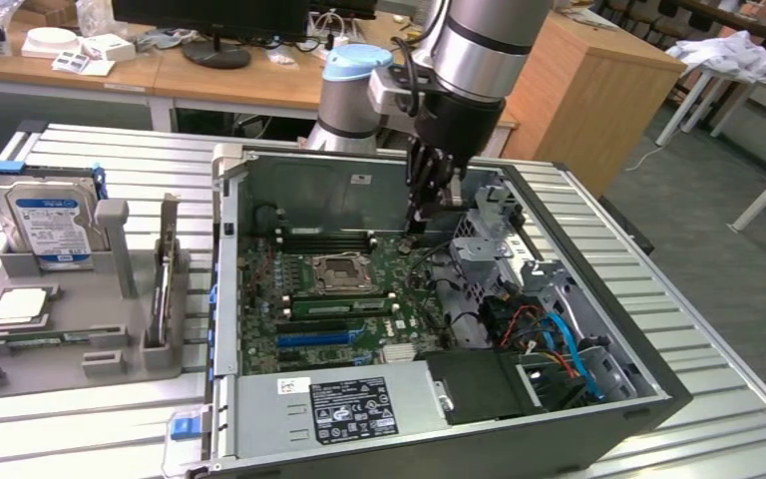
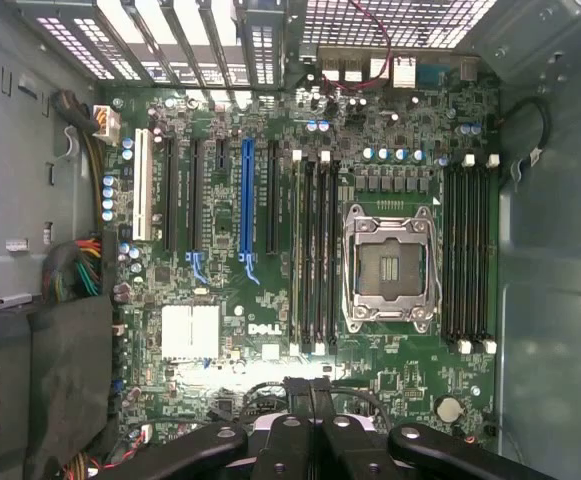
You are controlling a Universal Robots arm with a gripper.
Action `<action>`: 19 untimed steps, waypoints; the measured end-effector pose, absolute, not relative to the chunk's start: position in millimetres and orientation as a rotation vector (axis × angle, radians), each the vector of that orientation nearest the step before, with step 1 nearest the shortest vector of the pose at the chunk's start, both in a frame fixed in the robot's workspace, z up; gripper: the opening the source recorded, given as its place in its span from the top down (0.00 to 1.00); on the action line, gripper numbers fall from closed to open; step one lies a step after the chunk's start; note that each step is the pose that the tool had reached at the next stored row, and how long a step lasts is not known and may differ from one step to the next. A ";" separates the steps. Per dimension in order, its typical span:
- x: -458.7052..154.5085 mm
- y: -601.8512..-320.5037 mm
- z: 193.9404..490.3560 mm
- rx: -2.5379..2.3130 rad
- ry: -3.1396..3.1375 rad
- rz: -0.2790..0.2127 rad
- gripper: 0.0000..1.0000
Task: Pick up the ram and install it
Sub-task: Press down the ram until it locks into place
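My gripper (image 1: 418,222) hangs inside the open computer case (image 1: 622,399), over the far edge of the motherboard (image 1: 356,289). Its dark fingers (image 2: 288,425) are shut, with nothing visible between them. A long green stick with black chips, which looks like the ram (image 1: 339,305), sits in a slot just in front of the empty processor socket (image 1: 334,271). The gripper is well above and behind it, not touching it. In the wrist view the socket (image 2: 390,265) lies between two banks of memory slots (image 2: 313,250).
A grey holder (image 1: 117,344) to the exterior view's left of the case carries a hard drive with a blue label (image 1: 51,220), a square silver chip (image 1: 21,304) and a thin green strip (image 1: 37,338). Cables (image 1: 557,339) and a power supply (image 1: 343,404) fill the case's near side.
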State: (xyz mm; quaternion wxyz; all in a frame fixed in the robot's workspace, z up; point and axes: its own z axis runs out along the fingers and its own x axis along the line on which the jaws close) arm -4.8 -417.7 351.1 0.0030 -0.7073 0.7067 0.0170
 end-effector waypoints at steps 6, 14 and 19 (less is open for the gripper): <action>-4.8 -417.7 351.1 -2.218 2.216 0.053 0.89; -4.8 -417.7 347.3 -2.218 2.216 0.053 0.89; -4.8 -417.7 331.3 -2.218 2.216 0.053 0.89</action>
